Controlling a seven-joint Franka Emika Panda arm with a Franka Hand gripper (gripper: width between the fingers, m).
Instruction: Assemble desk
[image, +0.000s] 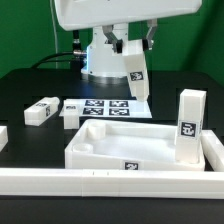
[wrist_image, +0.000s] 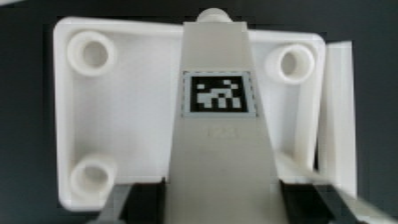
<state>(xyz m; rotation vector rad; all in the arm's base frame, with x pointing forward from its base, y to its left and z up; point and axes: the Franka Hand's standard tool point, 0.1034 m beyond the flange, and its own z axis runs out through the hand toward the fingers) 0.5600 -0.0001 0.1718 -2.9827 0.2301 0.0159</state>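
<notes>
At the back, a white robot arm (image: 100, 50) over a black table (image: 30, 80). Below it, the gripper (image: 136, 52) pinching a held leg (image: 136, 78), white and tilted, low end close to the marker board (image: 108, 108). In front, the big white desk top (image: 100, 150), rim up like a tray, a tag on its near wall. At its end on the exterior view's right, a standing leg (image: 190, 125), straight up. On the exterior view's left, a lying leg (image: 42, 110) and a small leg (image: 72, 113), close together. Along the front, a long white rail (image: 110, 185).
</notes>
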